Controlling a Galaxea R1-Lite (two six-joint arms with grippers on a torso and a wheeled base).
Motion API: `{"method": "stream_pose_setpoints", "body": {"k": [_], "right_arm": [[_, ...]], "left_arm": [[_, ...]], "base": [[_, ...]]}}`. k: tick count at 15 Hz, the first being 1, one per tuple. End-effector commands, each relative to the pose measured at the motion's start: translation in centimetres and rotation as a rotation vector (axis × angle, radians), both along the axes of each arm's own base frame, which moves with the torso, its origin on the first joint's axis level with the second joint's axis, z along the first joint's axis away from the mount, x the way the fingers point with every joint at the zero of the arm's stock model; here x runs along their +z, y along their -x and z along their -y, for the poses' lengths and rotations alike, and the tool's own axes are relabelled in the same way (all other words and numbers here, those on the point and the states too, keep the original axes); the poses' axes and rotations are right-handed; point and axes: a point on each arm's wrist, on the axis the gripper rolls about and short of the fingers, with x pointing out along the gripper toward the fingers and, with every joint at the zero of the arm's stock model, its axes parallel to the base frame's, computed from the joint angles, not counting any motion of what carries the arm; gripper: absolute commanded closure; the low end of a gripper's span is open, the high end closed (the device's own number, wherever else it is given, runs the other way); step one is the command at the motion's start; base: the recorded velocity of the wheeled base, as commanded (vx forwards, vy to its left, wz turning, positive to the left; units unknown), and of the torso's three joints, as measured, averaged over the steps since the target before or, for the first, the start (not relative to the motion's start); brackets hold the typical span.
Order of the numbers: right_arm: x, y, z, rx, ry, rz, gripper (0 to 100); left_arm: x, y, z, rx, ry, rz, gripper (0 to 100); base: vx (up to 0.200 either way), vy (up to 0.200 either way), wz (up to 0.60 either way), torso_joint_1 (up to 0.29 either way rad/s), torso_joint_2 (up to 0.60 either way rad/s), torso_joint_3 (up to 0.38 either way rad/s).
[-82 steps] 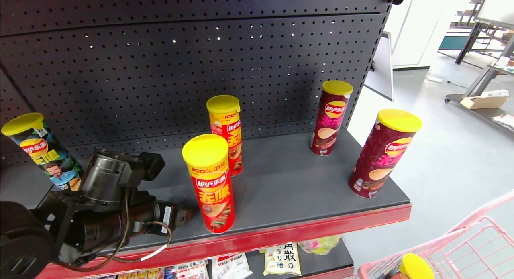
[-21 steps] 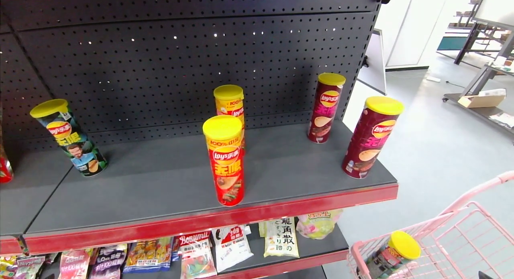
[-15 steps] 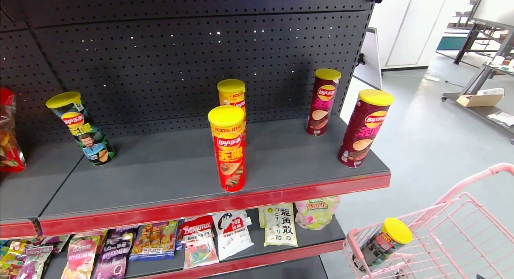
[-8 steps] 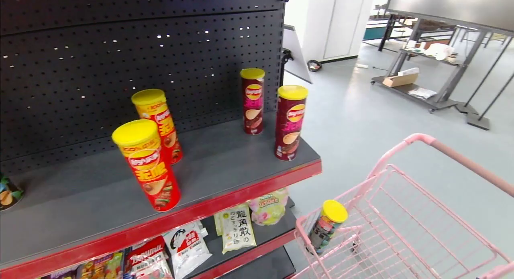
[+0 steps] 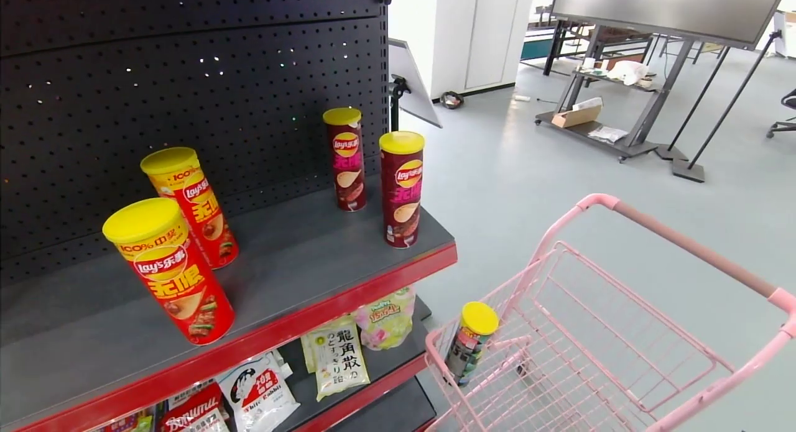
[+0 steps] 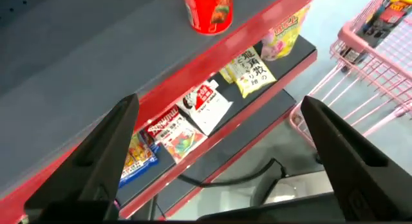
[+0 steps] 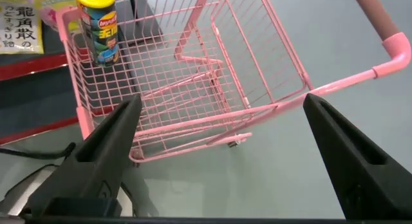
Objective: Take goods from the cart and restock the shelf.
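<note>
On the upper shelf (image 5: 292,264), the front-left can (image 5: 171,273) stands at the front edge, the rear-left can (image 5: 193,208) just behind it. The rear-right can (image 5: 346,160) stands by the back panel (image 5: 217,78) near the shelf's right end, the front-right can (image 5: 402,189) before it near the right front corner. Snack bags (image 5: 336,360) lie on the lower shelf (image 5: 392,357) beneath. Right of the shelving stands the cart (image 5: 678,240), the cart can (image 5: 469,342) standing in its corner nearest the shelves.

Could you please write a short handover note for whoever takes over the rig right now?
Left gripper and right gripper: jaws open, empty.
Shelf: dark can further left, front red can, rear red can, rear maroon can, front maroon can, all upright.
Cart: one dark can upright in the corner nearest the shelf.
Done: five cans shelved. Left: grasp the cart's dark can, shelve it.
</note>
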Motion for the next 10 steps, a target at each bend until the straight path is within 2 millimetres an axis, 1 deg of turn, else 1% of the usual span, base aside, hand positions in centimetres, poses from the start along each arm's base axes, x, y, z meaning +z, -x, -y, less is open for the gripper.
{"method": "stream_pose_setpoints", "body": {"k": [1,2,4,10], "right_arm": [[0.0,0.3,0.0,-0.009,0.003,0.017,0],[-0.3,0.6,0.0,-0.015,0.005,0.028,0],[-0.6,1.0,0.0,-0.013,0.004,0.044,0],[-0.8,1.5,0.0,-0.015,0.004,0.076,0]], "left_arm": [[-2.9,1.8,-0.4,0.007,0.012,0.083,0],[-4.4,2.2,-0.5,0.021,0.011,0.104,0],[-4.9,2.0,-0.6,0.063,0.002,0.109,0],[-5.0,1.9,-0.5,0.067,0.045,0.11,0]], "base": [[0.0,0.0,0.0,-0.11,0.28,0.154],[0.0,0.0,0.0,-0.139,0.32,0.178],[0.0,0.0,0.0,-0.132,0.33,0.181],[0.0,0.0,0.0,-0.145,0.34,0.191]]}}
